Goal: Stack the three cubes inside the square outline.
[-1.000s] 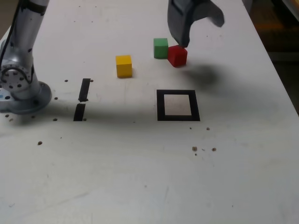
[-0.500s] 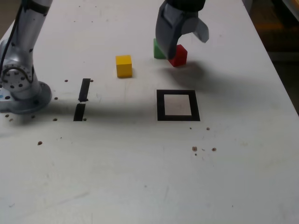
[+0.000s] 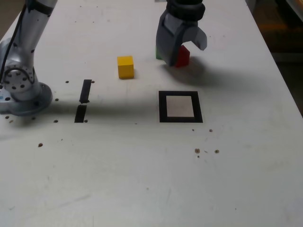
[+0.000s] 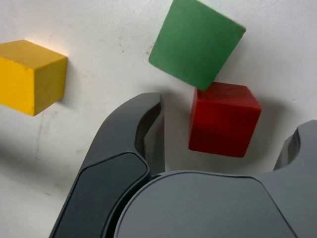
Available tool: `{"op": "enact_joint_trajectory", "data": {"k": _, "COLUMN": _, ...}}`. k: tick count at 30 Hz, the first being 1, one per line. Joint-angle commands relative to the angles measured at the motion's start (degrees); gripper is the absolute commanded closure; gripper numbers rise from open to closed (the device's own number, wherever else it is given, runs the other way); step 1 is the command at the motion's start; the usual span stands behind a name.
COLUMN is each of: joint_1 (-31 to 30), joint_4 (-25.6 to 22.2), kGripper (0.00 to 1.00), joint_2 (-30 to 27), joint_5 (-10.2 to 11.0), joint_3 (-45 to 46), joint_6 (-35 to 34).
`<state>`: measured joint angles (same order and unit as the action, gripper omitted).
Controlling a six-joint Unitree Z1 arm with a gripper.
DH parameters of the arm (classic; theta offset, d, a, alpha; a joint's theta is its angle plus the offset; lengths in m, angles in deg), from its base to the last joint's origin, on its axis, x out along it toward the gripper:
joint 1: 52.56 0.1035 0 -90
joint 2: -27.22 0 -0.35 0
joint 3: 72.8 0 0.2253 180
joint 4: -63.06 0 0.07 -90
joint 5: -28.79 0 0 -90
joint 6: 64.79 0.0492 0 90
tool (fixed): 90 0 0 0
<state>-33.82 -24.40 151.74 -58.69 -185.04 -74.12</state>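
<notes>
Over the desk (image 3: 118, 175), exterior view: jaws (image 3: 185, 51) spread, nothing gripped, hanging above the red cube (image 3: 183, 56), partly hiding it. Green cube (image 3: 158, 53) just beside red on the exterior view's left, mostly blocked by the gripper body. Yellow cube (image 3: 125, 67) on its own, further to the exterior view's left. Square outline (image 3: 180, 119) bare inside, nearer the camera than all three cubes. Two black tape strips (image 3: 85, 91) well apart from it, on the exterior view's left.

Wrist view: red sits between the open fingers, no visible contact with either. Its corner is right up against green; can't tell if they actually touch. Yellow is outside the jaws, past one finger.

Step in hand, my read: lining up on red as first pick; stack not begun. Next move: centre on red, square the fingers to its faces, lower, close, lift straight up, carry to the outline. Watch green: a crooked descent or closing could nudge it. Set red flat and centred, since it'd be the base.
</notes>
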Motion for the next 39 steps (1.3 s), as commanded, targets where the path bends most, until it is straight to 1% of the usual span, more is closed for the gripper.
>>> {"op": "enact_joint_trajectory", "data": {"k": 1, "joint_1": 0.7, "joint_4": 0.5, "kGripper": 0.28, "joint_2": 0.5, "joint_5": -0.1, "joint_3": 0.3, "joint_6": 0.2}}
{"op": "enact_joint_trajectory", "data": {"k": 4, "joint_1": 1.8, "joint_4": 1.3, "kGripper": 0.33, "joint_2": 0.9, "joint_5": -0.6, "joint_3": 1.0, "joint_6": 0.8}}
{"op": "enact_joint_trajectory", "data": {"k": 6, "joint_1": 2.3, "joint_4": 1.8, "kGripper": 0.38, "joint_2": 1.1, "joint_5": -1.0, "joint_3": 1.4, "joint_6": 1.2}}
{"op": "enact_joint_trajectory", "data": {"k": 10, "joint_1": 2.5, "joint_4": 2.7, "kGripper": 0.54, "joint_2": 1.0, "joint_5": -1.2, "joint_3": 2.0, "joint_6": 1.4}}
{"op": "enact_joint_trajectory", "data": {"k": 12, "joint_1": 2.5, "joint_4": 3.3, "kGripper": 0.6, "joint_2": 0.8, "joint_5": -1.4, "joint_3": 2.3, "joint_6": 1.4}}
{"op": "enact_joint_trajectory", "data": {"k": 15, "joint_1": 2.5, "joint_4": 4.0, "kGripper": 0.66, "joint_2": 0.2, "joint_5": -1.6, "joint_3": 2.8, "joint_6": 1.4}}
{"op": "enact_joint_trajectory", "data": {"k": 19, "joint_1": 2.1, "joint_4": 4.2, "kGripper": 0.72, "joint_2": -1.4, "joint_5": -1.7, "joint_3": 3.2, "joint_6": 1.2}}
{"op": "enact_joint_trajectory", "data": {"k": 24, "joint_1": -1.2, "joint_4": 3.4, "kGripper": 0.74, "joint_2": -5.2, "joint_5": -1.1, "joint_3": 2.7, "joint_6": 0.5}}
{"op": "enact_joint_trajectory", "data": {"k": 29, "joint_1": -7.4, "joint_4": 1.3, "kGripper": 0.74, "joint_2": -11.0, "joint_5": 0.2, "joint_3": 4.8, "joint_6": 1.3}}
{"op": "enact_joint_trajectory", "data": {"k": 33, "joint_1": -14.5, "joint_4": 0.8, "kGripper": 0.74, "joint_2": -13.6, "joint_5": -0.7, "joint_3": 8.1, "joint_6": 2.5}}
{"op": "enact_joint_trajectory", "data": {"k": 36, "joint_1": -20.0, "joint_4": 0.7, "kGripper": 0.74, "joint_2": -13.0, "joint_5": -1.7, "joint_3": 8.6, "joint_6": 2.0}}
{"op": "enact_joint_trajectory", "data": {"k": 39, "joint_1": -24.0, "joint_4": 0.9, "kGripper": 0.74, "joint_2": -11.5, "joint_5": -2.5, "joint_3": 8.5, "joint_6": 0.9}}
